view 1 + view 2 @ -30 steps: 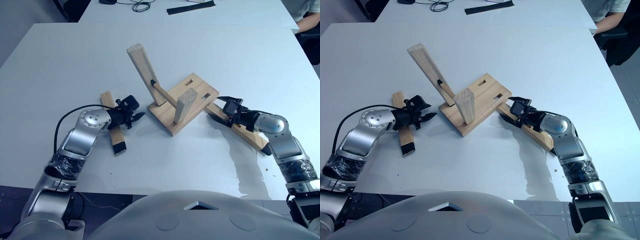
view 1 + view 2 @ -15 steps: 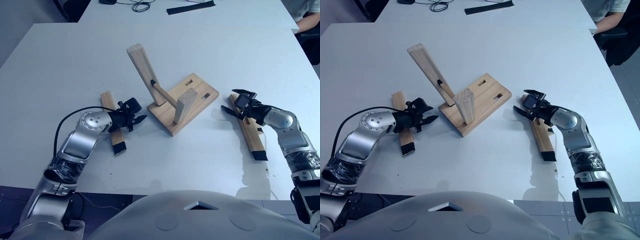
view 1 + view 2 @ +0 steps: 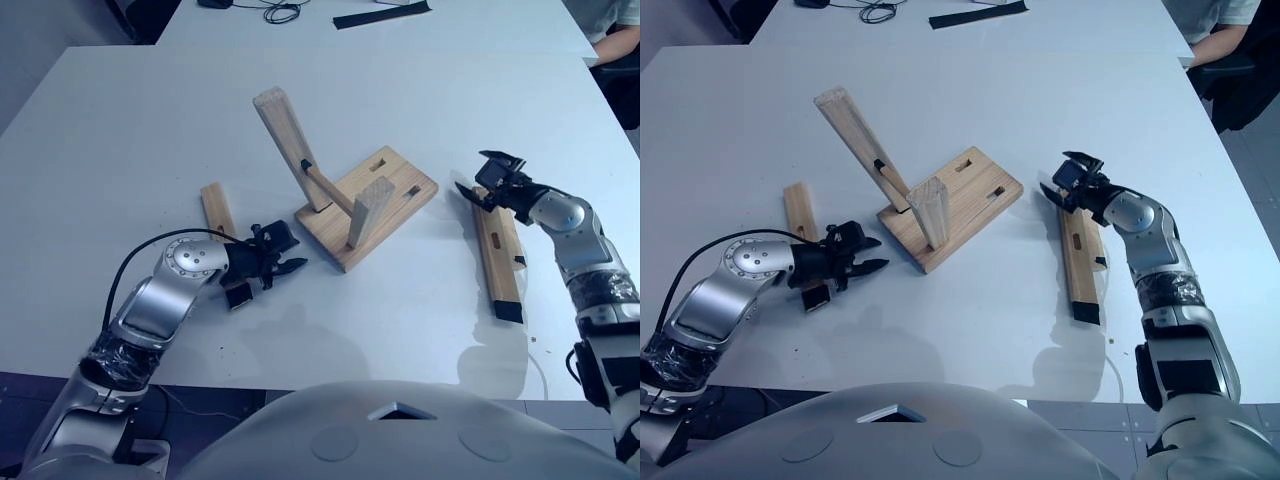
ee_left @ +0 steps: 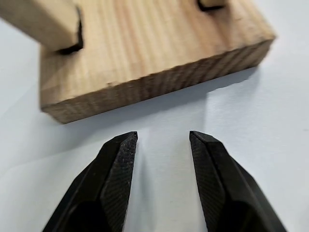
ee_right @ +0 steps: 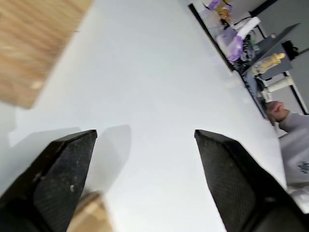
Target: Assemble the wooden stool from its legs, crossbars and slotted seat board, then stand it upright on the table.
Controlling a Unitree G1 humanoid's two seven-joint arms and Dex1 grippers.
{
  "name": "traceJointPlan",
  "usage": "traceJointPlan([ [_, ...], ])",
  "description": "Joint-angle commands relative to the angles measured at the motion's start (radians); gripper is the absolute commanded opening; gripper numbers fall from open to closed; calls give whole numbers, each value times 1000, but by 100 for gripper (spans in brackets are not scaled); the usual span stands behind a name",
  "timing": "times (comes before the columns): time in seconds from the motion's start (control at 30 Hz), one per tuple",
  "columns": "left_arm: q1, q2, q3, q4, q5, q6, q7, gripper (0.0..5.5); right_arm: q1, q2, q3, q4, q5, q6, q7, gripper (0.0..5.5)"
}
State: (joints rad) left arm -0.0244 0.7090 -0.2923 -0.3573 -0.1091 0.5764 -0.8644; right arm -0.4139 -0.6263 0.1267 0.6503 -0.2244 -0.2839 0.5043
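Table (image 3: 120, 120) white. Seat board (image 3: 330, 232) mid-table; tall leg (image 3: 285, 135), short leg (image 3: 368, 210), crossbar (image 3: 328, 188) slotted in. Loose leg (image 3: 497, 255) flat at right, second loose leg (image 3: 214, 208) at left. Right gripper (image 3: 475, 172) at loose leg's far end, fingers wide, empty. Left gripper (image 4: 163, 137): wrist view shows fingers narrowly parted, empty, board edge just ahead, apart.

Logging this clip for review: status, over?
Left gripper, right gripper open, empty. Seat board holds far leg, near leg. Left loose leg, right loose leg unfitted.

Head stereo pair shares table (image 3: 150, 120) overview; wrist cameras close behind fingers (image 4: 116, 164).
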Motion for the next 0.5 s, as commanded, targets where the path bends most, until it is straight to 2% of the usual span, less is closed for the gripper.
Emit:
traceJointPlan([
  [0.03,9,10,-29,-29,-10,15,-23,204,-81,41,2,92,-5,-34,-36,373],
  [0.3,-25,-36,-85,34,4,34,-5,204,-172,177,67,273,-34,-118,-23,373],
  [0.5,-134,-100,-105,210,52,-5,45,204,-138,146,103,262,-36,-186,46,373],
])
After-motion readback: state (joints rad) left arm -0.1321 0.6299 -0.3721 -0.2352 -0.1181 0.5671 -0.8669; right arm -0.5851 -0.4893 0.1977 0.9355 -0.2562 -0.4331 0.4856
